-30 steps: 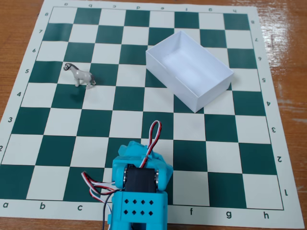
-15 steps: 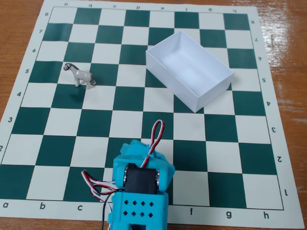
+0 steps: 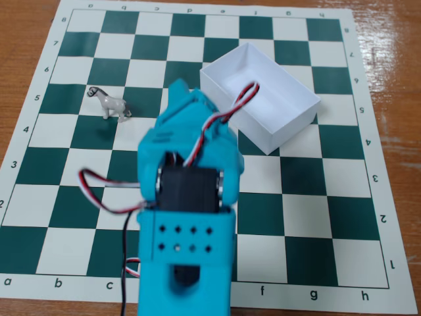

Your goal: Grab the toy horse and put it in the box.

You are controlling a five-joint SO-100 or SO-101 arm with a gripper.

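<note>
Fixed view: the only camera, looking down over the arm from behind.
Toy horse: the toy horse (image 3: 110, 103) stands upright on the chessboard mat (image 3: 309, 217), on a white square in row 5, at the left in this view.
Long axis: the body runs roughly left to right, a little slanted, with the head at the left end.
Direction from fingers: the horse lies to the left of the turquoise arm tip and slightly farther from the camera, clearly apart from it.
Fingers: the fingers (image 3: 179, 92) are seen from behind and the arm's own body covers them, so I cannot tell if they are open or closed; they hold nothing that I can see.
Box: the box (image 3: 279, 125) is white, empty and without lid, to the right of the arm tip, well apart from the horse.
Next move, as I judge: the arm must swing left toward the horse.
Count: 1 horse, 1 box, 1 arm, 1 mat.
Worktop: the worktop (image 3: 26, 20) is brown wood under the mat.
</note>
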